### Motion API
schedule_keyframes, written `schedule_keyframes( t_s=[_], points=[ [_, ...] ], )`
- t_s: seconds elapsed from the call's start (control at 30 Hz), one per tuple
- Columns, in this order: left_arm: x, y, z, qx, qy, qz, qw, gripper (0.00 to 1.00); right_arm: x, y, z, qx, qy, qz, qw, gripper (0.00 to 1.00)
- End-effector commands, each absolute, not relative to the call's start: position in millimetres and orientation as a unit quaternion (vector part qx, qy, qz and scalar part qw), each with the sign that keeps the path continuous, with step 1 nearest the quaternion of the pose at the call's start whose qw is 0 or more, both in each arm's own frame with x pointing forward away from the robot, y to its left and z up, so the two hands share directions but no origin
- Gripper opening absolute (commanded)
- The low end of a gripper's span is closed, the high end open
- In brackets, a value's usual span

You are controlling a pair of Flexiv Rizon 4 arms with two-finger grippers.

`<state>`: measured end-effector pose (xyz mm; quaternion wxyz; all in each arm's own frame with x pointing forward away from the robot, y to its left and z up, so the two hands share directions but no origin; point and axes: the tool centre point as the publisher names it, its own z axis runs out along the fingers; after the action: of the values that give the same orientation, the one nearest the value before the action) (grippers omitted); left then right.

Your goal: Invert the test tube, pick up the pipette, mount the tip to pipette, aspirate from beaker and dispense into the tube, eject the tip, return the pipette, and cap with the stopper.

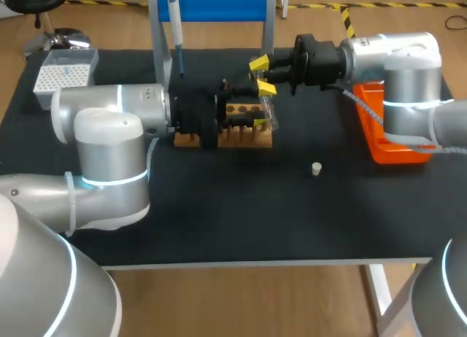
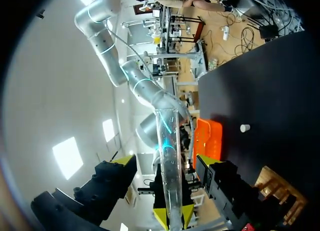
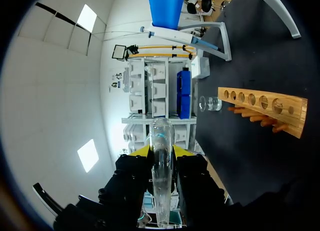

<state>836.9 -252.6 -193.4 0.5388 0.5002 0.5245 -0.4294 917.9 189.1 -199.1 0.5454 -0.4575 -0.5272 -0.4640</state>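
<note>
Glass gripped between yellow tips was the heart of it. The test tube [image 1: 268, 109] hung in the air over the right end of the wooden rack [image 1: 248, 138], clamped from two sides by the right gripper [image 1: 263, 76]. In the right wrist view its fingers pressed against the tube, and the rounded closed end stuck out ahead of them. Facing it from the other side, the left gripper [image 2: 164, 160] stood with its fingers wide apart, one on either side of the tube and touching it on neither. That looked like a handover, set up so the tube could be regripped and turned the right way round, though this is only a judgement. Holding the tube clear of the rack left room for both sets of fingers. The rest of the work looked untouched. The pipette [image 1: 175, 27] hung on the blue stand [image 1: 219, 5] at the back of the table [image 1: 219, 213], and the tip box [image 1: 66, 74] sat at the far left corner. The beaker [image 3: 210, 103] stood near one end of the rack, and the small pale stopper [image 1: 316, 168] lay alone off to the rack's right, short of the orange tray [image 1: 387, 136]. The next move would call for the left fingers to meet on the glass before the right ones let go, or the tube could drop onto the rack.
</note>
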Motion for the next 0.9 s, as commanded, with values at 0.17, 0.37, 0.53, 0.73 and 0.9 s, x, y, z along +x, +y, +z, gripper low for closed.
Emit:
schedule_keyframes(
  t_s=[0.17,0.37,0.53,0.73,0.9],
  points=[
    [840.1,-257.6,-193.9,0.506,0.526,-0.433,0.529,0.69,918.4,188.5,-198.5,-0.458,-0.528,-0.463,0.545,0.00],
    [841.1,-257.9,-194.4,0.506,0.527,-0.436,0.526,0.50,918.4,188.5,-198.5,-0.458,-0.528,-0.463,0.545,0.00],
    [841.5,-257.7,-194.8,0.504,0.528,-0.437,0.525,0.40,918.4,188.5,-198.5,-0.458,-0.528,-0.463,0.545,0.00],
    [841.0,-257.2,-195.4,0.501,0.529,-0.440,0.525,0.00,918.4,188.5,-198.5,-0.458,-0.528,-0.463,0.545,0.00],
    [841.1,-254.8,-195.3,0.491,0.531,-0.448,0.526,0.00,918.4,188.5,-198.5,-0.458,-0.528,-0.463,0.545,0.02]
  ],
)
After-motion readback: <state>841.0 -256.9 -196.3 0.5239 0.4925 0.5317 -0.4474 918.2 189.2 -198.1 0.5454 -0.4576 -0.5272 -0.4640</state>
